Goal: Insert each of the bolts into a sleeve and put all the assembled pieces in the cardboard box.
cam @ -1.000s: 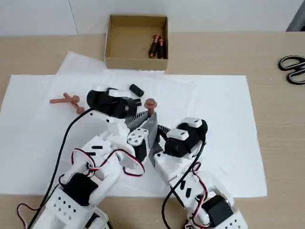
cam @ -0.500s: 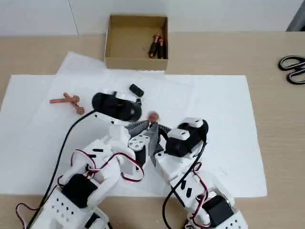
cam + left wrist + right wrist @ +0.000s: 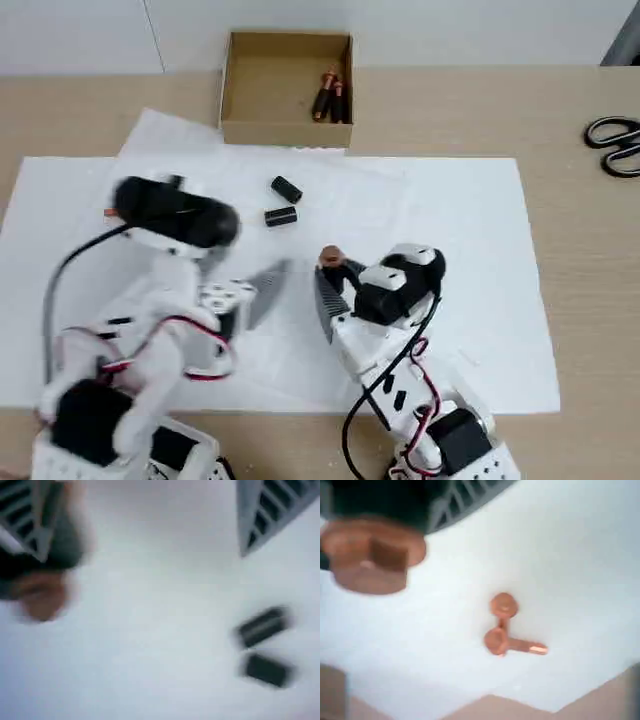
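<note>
At the left of the white paper [image 3: 470,250], two loose bolts [image 3: 502,625] lay crossed and touching. The left gripper [image 3: 142,555] hung over the paper with its fingers spread wide and nothing between them. Farther back on the table [image 3: 450,110], the cardboard box [image 3: 285,133] held two assembled pieces [image 3: 330,96] side by side against its right wall. Two black sleeves [image 3: 286,189] lay near each other on the paper in front of the box. To their right, the right gripper [image 3: 332,270] was clamped on a bolt [image 3: 331,258], head up, just above the paper. Scissors [image 3: 613,145] rested at the table's far right edge. A second before, the two grippers had met tip to tip at the bolt and only one sleeve lay in full view on the paper. Since then the left arm had swung off to the left and covered the loose bolts in the high view, the second sleeve had come into full view below the first, and the right gripper had kept the bolt.
</note>
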Robot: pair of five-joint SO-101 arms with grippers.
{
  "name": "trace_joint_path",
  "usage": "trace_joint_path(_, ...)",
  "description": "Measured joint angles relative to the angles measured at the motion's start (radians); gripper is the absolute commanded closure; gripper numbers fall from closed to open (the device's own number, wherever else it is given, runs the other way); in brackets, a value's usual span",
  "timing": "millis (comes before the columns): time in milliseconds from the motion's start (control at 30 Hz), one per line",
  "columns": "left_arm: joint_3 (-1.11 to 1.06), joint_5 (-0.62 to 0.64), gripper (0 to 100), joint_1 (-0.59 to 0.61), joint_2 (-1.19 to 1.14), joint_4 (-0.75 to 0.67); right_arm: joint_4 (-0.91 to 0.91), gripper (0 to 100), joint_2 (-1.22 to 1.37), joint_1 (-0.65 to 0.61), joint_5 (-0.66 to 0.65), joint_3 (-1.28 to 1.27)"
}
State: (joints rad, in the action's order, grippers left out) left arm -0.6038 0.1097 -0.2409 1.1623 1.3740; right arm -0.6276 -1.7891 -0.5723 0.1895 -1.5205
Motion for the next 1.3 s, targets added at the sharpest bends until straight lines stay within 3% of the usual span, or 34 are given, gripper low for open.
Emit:
trace_joint_path(133, 0.006, -0.074, 76, 0.186, -0.003, 0.094, -0.048, 99.5, 0.04, 0.095, 0.0, 0.035)
trace_joint_path(233, 0.006, -0.083, 77, 0.255, -0.003, 0.14, -0.114, 99.5, 0.143, 0.166, 0.0, 0.146)
trace_joint_path(367, -0.023, -0.095, 77, 0.27, -0.002, 0.161, -0.127, 99.5, 0.407, 0.23, 0.0, 0.417)
trace_joint_path(800, -0.028, -0.094, 77, 0.276, -0.002, 0.161, -0.124, 99.5, 1.629, 0.245, 0.0, 1.57)
trace_joint_path(1000, -0.031, -0.095, 77, 0.279, -0.002, 0.161, 0.094, 99.5, 2.133, 0.247, 0.0, 1.985)
trace_joint_path(1300, -0.041, -0.095, 77, 0.41, -0.002, 0.161, 0.408, 99.5, 2.679, 0.226, 0.0, 2.329)
